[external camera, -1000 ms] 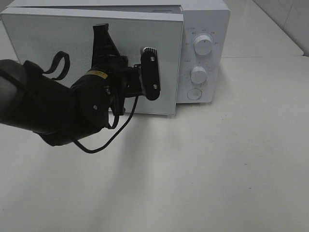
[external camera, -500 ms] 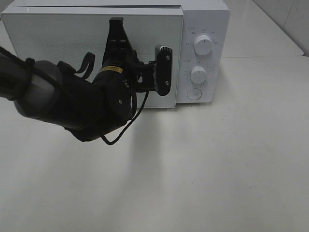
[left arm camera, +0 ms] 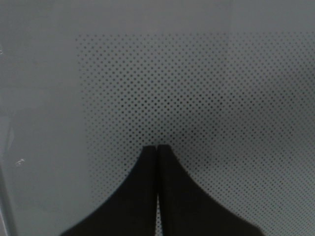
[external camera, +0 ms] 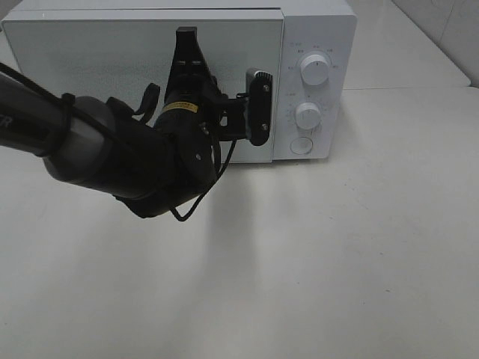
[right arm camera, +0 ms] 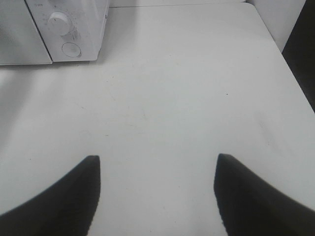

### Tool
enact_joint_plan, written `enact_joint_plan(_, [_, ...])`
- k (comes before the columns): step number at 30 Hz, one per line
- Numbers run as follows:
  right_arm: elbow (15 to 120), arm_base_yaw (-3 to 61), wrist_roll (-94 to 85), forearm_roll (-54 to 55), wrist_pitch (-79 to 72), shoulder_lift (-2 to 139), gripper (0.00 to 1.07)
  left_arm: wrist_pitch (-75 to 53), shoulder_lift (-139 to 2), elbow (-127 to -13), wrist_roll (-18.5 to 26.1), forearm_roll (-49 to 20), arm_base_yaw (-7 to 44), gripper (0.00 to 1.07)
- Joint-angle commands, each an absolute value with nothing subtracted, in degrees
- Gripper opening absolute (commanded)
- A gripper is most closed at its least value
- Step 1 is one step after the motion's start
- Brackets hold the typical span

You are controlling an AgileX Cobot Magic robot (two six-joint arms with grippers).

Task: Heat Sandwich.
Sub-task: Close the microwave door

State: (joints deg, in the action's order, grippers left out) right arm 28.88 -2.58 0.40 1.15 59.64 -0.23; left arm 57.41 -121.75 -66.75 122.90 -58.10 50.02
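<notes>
The sandwich is out of view. The white microwave (external camera: pixel 318 30) stands at the back of the table, and its glass door (external camera: pixel 90 60) is still slightly ajar. My left gripper (external camera: pixel 185 35) is shut and empty, with its tips pressed against the middle of that door. In the left wrist view the gripper (left arm camera: pixel 157 148) shows its two fingers together on the door's dotted glass (left arm camera: pixel 197 88). In the right wrist view my right gripper (right arm camera: pixel 156 157) hangs open over bare table, to the right of and in front of the microwave (right arm camera: pixel 74 29), holding nothing.
The microwave's control panel carries two round knobs (external camera: pixel 315 69) (external camera: pixel 308 116) and a round button (external camera: pixel 301 145). The left arm's bulky black body (external camera: pixel 127 161) reaches over the table in front of the door. The table edge (right arm camera: pixel 290 69) runs along the right.
The microwave door has swung from ajar to nearly shut. The left arm moved right and towards the microwave, pushing the door with its shut fingertips.
</notes>
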Motion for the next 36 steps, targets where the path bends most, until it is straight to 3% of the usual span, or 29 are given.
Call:
enact_joint_plan(1, [28.8,-2.5,0.5,1.0,59.4,-1.7,0.65,58.4,-123.0,-68.9,122.8,-57.0,48.9,0.0])
enact_joint_plan(28, [28.8,-2.5,0.5,1.0,59.4,-1.7,0.65,58.3,-122.6,-69.8,122.6,-56.4,47.0,0.0])
enact_joint_plan(36, [28.8,-2.5,0.5,1.0,59.4,-1.7,0.65,55.0,-118.7,-64.3,116.7,-58.8,49.8,0.0])
